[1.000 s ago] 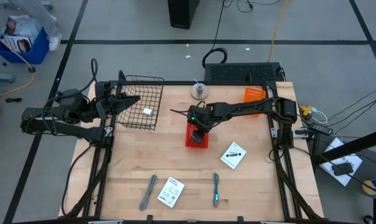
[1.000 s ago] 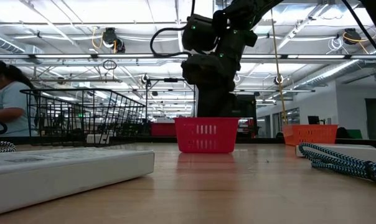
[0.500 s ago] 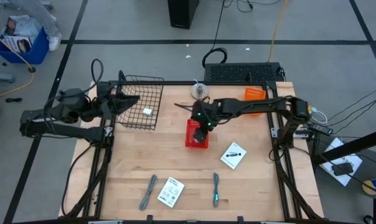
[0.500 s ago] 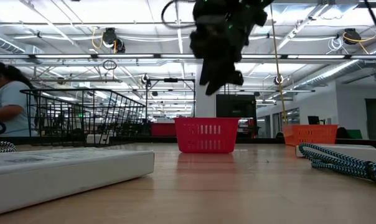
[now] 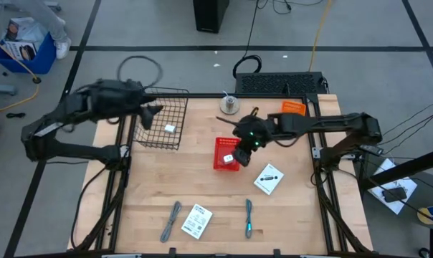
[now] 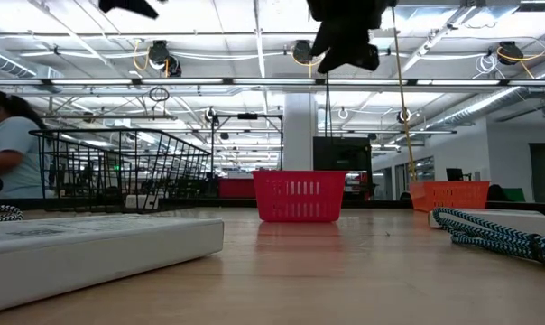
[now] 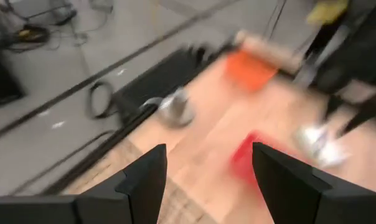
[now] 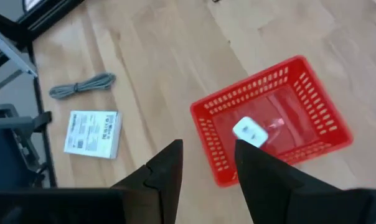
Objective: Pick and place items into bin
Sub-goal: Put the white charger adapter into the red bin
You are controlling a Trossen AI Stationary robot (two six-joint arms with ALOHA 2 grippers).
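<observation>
The right arm reached from the table's right edge toward its centre, its wrist raised well above the red bin (image 5: 227, 153). The right gripper (image 5: 249, 140) hung over the bin's right rim, fingers pointing down. In the right wrist view its two dark fingers (image 8: 166, 171) stood apart with a narrow gap between them and nothing held. A small white block (image 8: 250, 132) lay inside the red bin, on its floor.

The left arm was lifted at the table's left rear corner, forearm angled toward the black wire basket (image 5: 163, 118). The left gripper (image 5: 150, 112) hovered above the basket's left side. In the left wrist view its fingers (image 7: 147, 180) stood wide apart and empty. A second white block (image 5: 170, 129) lay inside the wire basket.

On the bare tabletop, one white packet (image 5: 269, 178) lay just right of the red bin, and another white packet (image 5: 196, 220) lay near the front edge. A bundled grey cable lay just left of that front packet, and a bundled grey and teal cable (image 5: 249, 218) lay to its right, apart from it. Both packets carried black print, too small to read.

An orange bin (image 5: 292, 109) sat at the rear right.
</observation>
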